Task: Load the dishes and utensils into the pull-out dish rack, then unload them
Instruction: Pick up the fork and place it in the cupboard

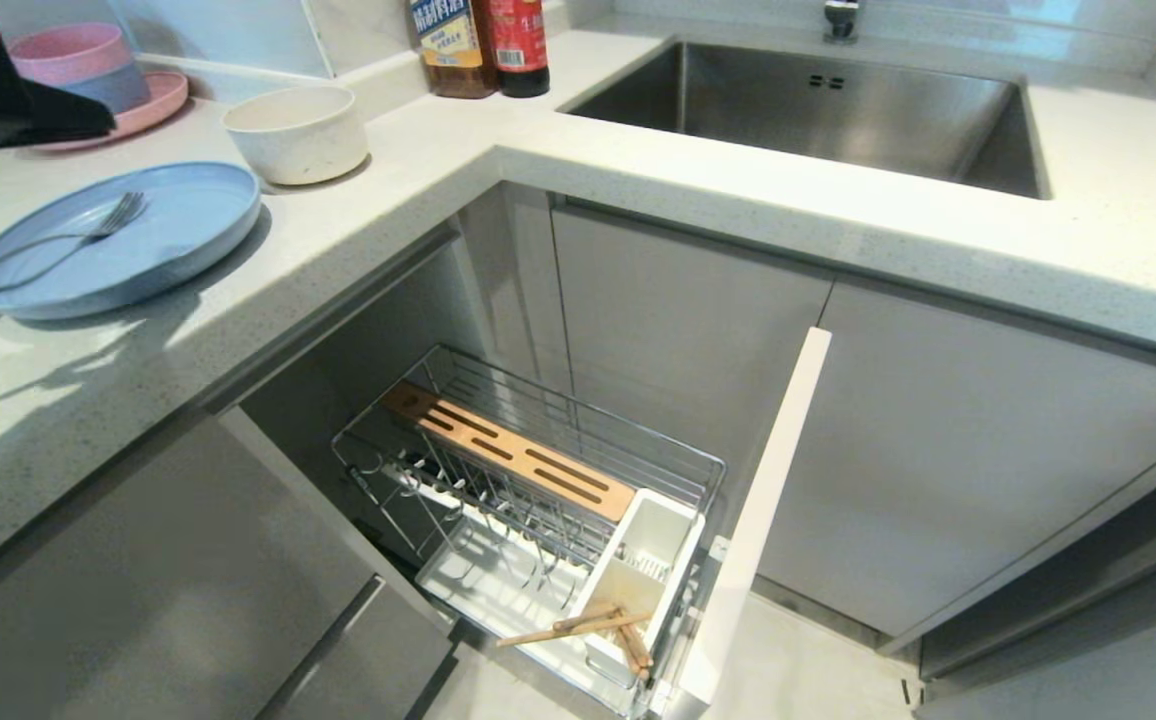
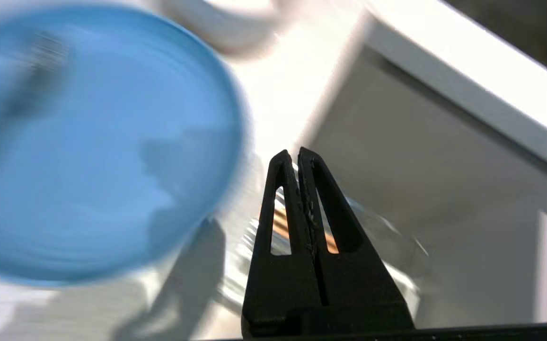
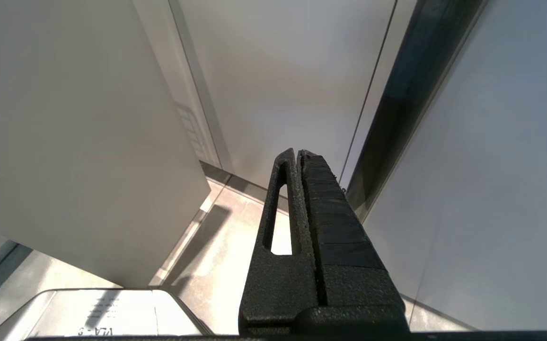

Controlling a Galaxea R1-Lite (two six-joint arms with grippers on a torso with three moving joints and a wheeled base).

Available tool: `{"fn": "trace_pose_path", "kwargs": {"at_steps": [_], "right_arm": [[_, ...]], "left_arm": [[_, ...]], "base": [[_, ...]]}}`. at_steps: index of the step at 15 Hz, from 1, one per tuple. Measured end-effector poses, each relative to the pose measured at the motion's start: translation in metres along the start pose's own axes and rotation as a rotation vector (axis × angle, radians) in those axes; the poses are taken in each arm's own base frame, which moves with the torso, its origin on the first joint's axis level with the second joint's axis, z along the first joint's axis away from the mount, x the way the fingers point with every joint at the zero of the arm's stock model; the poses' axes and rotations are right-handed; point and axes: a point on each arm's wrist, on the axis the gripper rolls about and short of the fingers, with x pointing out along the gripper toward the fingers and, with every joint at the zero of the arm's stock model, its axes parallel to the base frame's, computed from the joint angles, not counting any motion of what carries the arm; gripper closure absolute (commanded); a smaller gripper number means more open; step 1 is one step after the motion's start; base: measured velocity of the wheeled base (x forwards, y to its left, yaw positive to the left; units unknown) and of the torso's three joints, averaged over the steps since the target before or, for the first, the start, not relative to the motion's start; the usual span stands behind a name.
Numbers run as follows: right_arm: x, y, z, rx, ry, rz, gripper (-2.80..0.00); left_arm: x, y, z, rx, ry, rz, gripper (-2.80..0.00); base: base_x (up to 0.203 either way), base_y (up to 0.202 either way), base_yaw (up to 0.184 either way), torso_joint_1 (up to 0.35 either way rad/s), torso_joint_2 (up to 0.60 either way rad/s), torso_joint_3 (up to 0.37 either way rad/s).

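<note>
Sink (image 1: pixel 838 110), two bottles (image 1: pixel 483 45), countertop (image 1: pixel 638 190)

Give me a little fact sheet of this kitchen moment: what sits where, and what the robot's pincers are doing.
chopsticks: in the rack's white cutlery holder
pull-out dish rack: pulled out, no dishes in it
blue plate: on the counter
fork: lying on the plate
cream bowl: on the counter
left pincer: shut, holding nothing, beside the plate
right pincer: shut, holding nothing, low by the cabinets

plate (image 1: pixel 173 240): pale blue
bowl (image 1: pixel 298 132): cream-white
fork (image 1: pixel 88 232): silver
chopsticks (image 1: pixel 588 625): light wood
knife block (image 1: pixel 508 452): slotted wood
cutlery holder (image 1: pixel 653 570): white
</note>
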Motion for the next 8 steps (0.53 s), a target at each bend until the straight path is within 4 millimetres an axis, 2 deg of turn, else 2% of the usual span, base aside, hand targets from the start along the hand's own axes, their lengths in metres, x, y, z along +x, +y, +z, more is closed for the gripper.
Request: {"fn": "trace_pose_path", "kwargs": {"at_steps": [4, 8], "right_arm": [[0.000, 0.000, 0.000, 0.000, 0.000, 0.000, 0.00], [0.000, 0.000, 0.000, 0.000, 0.000, 0.000, 0.00]], "left_arm": [[0.000, 0.038, 0.012, 0.029, -0.084, 0.227, 0.00], [-0.006, 0.066, 0.020, 0.046, -0.098, 0.330, 0.00]], "base": [[0.000, 0.000, 0.000, 0.000, 0.00, 0.000], [0.000, 0.000, 0.000, 0.000, 0.00, 0.000]]}}
